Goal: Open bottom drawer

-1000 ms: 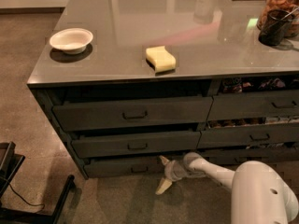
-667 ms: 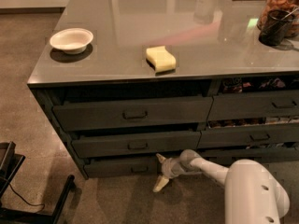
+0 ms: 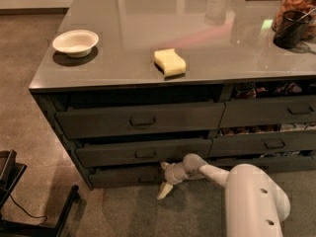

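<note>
The bottom drawer (image 3: 121,176) is the low, thin dark panel under two taller drawers in the left stack. Its small loop handle (image 3: 146,180) shows faintly at the middle. My gripper (image 3: 163,178) is low, right in front of this panel and just right of the handle. Its fingers are spread apart, one fingertip (image 3: 163,166) up at the panel's top edge and one down towards the floor. They hold nothing. My white arm (image 3: 247,191) reaches in from the lower right and hides the right part of the drawer front.
On the grey counter (image 3: 123,19) sit a white bowl (image 3: 75,42), a yellow sponge (image 3: 170,62), a dark cup (image 3: 290,29) and a snack jar (image 3: 296,1). The right stack's drawers (image 3: 269,113) stand beside the left stack. A black stand (image 3: 19,201) is on the floor at lower left.
My gripper has moved a little to the left along the bottom drawer front, closer to its handle. The drawers have not moved.
</note>
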Robot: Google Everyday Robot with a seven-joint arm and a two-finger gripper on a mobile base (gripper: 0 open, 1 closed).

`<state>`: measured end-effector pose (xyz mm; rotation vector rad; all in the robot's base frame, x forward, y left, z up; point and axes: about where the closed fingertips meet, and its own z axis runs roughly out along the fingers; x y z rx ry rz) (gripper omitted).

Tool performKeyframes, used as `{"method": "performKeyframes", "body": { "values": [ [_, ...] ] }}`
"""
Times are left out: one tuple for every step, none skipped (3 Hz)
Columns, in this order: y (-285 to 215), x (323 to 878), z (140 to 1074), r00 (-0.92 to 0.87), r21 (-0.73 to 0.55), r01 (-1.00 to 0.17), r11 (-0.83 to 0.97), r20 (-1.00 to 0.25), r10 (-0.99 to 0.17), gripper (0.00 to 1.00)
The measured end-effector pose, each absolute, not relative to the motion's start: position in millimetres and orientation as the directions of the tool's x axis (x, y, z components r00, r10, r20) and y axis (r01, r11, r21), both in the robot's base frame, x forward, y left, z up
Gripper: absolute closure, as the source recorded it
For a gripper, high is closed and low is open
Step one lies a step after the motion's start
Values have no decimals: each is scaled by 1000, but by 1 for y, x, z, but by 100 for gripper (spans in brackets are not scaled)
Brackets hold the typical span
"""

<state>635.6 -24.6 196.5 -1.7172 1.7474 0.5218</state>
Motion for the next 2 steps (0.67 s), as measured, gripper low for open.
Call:
{"method": "performKeyframes", "body": {
  "values": [
    [-18,639,189,60,-156,-986,54,-645,-761,0],
    [-18,640,182,74,-178,-983,43,-604,-793,0]
  ]
}}
